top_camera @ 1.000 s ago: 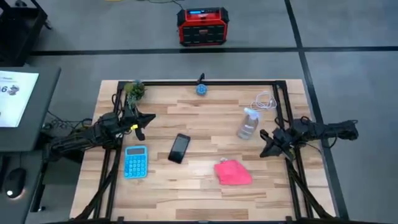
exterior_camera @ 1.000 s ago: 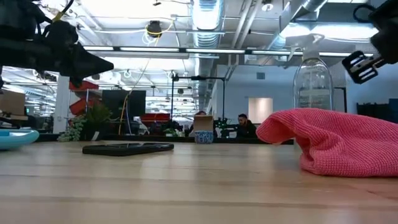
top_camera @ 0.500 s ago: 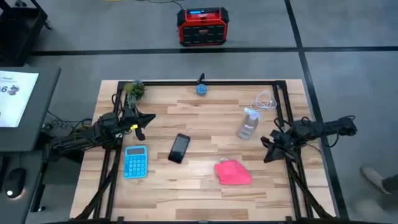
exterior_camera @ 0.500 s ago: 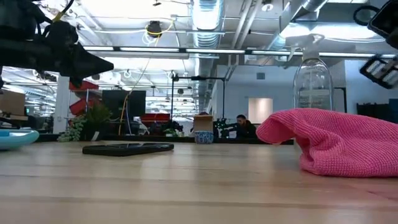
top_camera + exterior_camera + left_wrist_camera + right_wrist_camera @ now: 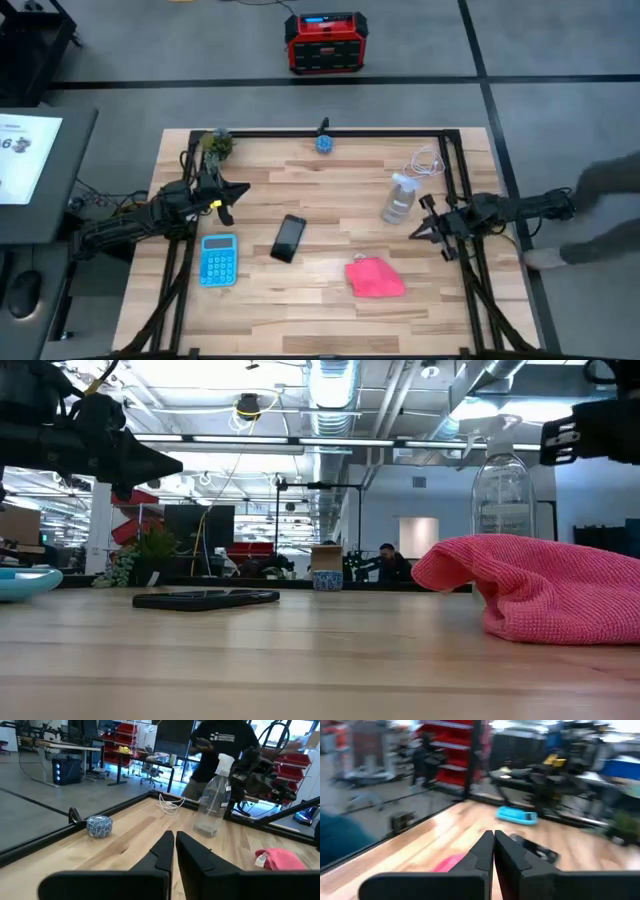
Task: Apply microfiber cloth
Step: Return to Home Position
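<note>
Right gripper (image 5: 420, 228) has swung up from its downward tilt of a second ago. It now lies level at the right edge of the surface (image 5: 330, 180), tips pointing inward just beside the spray bottle (image 5: 398, 198). Its wrist view shows the fingers pressed together, holding nothing. Left gripper (image 5: 231, 198) has not shifted. It hangs over the left side near the calculator (image 5: 218, 259), fingers narrowed to a slit, empty. We note a person (image 5: 600, 205) newly arrived beyond the right rim. Microfiber cloth (image 5: 375, 277) lies crumpled in a pink-red heap on the front-right wood, free of both grippers. It sits right of the black phone (image 5: 289, 238) and apart from it.
</note>
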You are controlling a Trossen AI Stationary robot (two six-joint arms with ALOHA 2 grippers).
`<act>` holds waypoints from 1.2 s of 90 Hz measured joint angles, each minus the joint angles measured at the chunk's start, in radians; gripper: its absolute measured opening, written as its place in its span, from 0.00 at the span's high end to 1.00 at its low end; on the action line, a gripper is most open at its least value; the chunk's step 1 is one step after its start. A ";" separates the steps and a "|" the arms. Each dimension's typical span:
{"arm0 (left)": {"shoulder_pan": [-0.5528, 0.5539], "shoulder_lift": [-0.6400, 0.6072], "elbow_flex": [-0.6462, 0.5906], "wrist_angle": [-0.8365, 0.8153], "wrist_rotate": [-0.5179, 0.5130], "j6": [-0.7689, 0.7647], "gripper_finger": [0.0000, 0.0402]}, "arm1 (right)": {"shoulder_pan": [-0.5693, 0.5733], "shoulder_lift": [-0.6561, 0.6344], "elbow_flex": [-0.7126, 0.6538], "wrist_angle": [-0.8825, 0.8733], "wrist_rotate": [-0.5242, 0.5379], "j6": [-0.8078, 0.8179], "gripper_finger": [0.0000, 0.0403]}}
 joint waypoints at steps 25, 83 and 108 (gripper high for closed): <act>0.000 0.000 0.000 0.000 0.000 0.000 1.00 | -0.051 0.000 -0.001 -0.019 0.067 0.099 1.00; 0.000 0.000 0.000 0.000 0.001 0.000 1.00 | -0.202 0.008 -0.003 0.000 0.066 0.200 1.00; 0.000 0.000 0.000 0.000 0.001 0.000 1.00 | -0.202 0.008 -0.003 0.001 0.066 0.201 1.00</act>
